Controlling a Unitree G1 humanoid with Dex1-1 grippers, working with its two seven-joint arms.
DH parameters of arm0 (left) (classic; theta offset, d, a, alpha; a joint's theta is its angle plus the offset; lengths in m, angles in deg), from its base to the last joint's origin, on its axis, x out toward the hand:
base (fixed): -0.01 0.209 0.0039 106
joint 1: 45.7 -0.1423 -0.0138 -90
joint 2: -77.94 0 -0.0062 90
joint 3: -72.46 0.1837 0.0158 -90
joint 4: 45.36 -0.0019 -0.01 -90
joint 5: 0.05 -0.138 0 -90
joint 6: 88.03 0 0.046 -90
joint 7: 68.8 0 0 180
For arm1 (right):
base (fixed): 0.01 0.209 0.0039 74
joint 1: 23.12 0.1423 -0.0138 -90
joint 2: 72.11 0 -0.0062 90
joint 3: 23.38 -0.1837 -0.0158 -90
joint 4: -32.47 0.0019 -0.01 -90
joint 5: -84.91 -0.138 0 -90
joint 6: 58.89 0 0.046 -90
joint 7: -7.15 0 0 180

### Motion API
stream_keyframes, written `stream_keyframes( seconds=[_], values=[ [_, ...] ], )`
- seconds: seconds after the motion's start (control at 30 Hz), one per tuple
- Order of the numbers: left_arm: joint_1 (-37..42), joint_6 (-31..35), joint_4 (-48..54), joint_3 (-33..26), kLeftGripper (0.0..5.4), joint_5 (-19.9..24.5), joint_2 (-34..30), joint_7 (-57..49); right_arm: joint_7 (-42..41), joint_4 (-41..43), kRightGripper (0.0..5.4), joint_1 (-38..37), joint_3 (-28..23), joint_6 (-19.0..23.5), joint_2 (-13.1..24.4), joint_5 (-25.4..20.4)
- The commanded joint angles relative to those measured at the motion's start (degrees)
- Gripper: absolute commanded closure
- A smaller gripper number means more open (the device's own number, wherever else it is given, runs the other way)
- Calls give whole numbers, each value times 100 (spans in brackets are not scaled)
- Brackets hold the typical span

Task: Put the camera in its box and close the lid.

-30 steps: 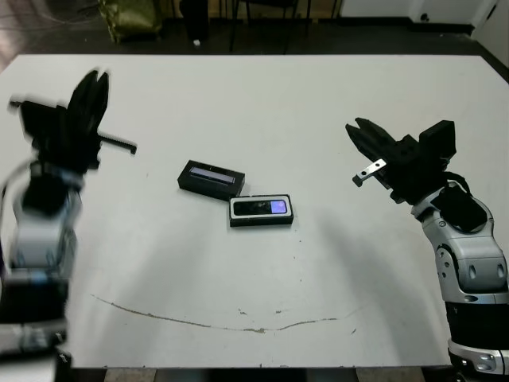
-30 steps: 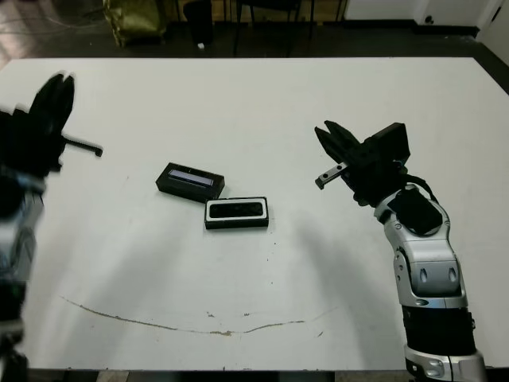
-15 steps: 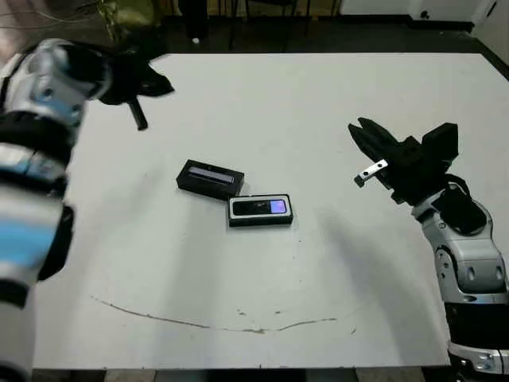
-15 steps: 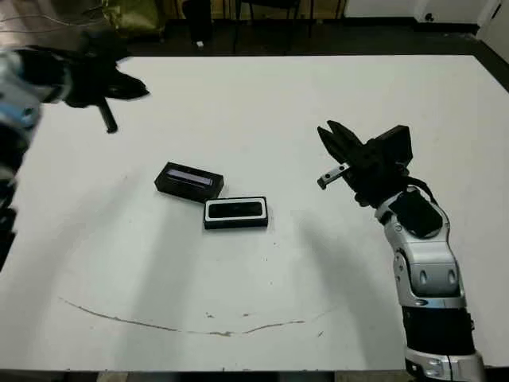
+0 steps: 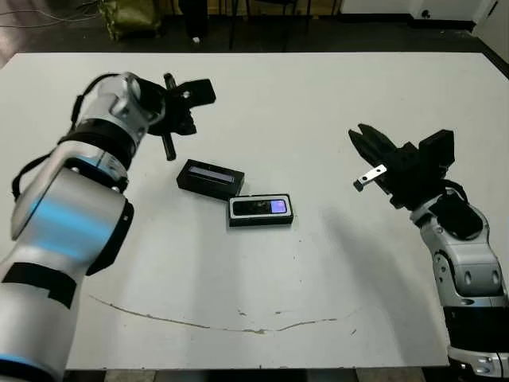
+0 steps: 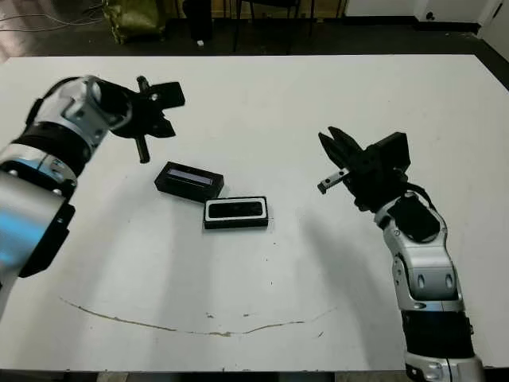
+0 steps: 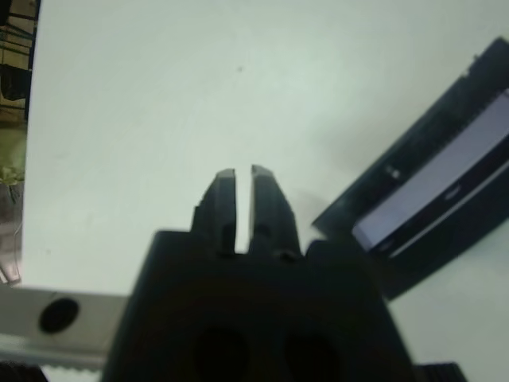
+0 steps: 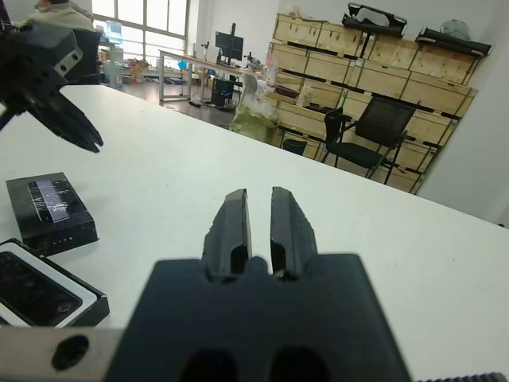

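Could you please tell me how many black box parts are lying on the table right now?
2: the lid lies mid-table, and the box, camera inside, sits beside it toward the robot's right.

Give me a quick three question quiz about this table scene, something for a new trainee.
1. True or false: the camera already lies in its box.
2. Which gripper is nearer the lid, the left gripper or the right gripper?
3. Fill in: the lid lies ___ the box (on / beside).

Key: 1 true. 2 the left gripper. 3 beside.
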Motion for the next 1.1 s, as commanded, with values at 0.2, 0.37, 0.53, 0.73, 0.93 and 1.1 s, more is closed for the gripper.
stream_keyframes(
  seconds=[0.2,0.37,0.53,0.73,0.93,1.1],
  values=[
    [-320,-6,-117,38,540,-163,154,-261,73,-40,538,-182,17,95,-40,-59],
    [-391,-52,-131,129,540,-268,177,-295,104,-32,538,-196,61,115,-43,-14],
    [-421,-210,-143,301,540,-451,164,-204,93,-34,538,-229,70,109,-44,-8],
    [-382,-67,-183,448,540,-647,182,0,118,26,538,-259,77,162,-22,15],
    [-351,-78,-172,551,540,-743,162,406,140,71,538,-265,84,236,-10,40],
    [-389,-257,-128,657,540,-848,142,574,94,0,538,-228,89,212,-35,0]
  ],
)
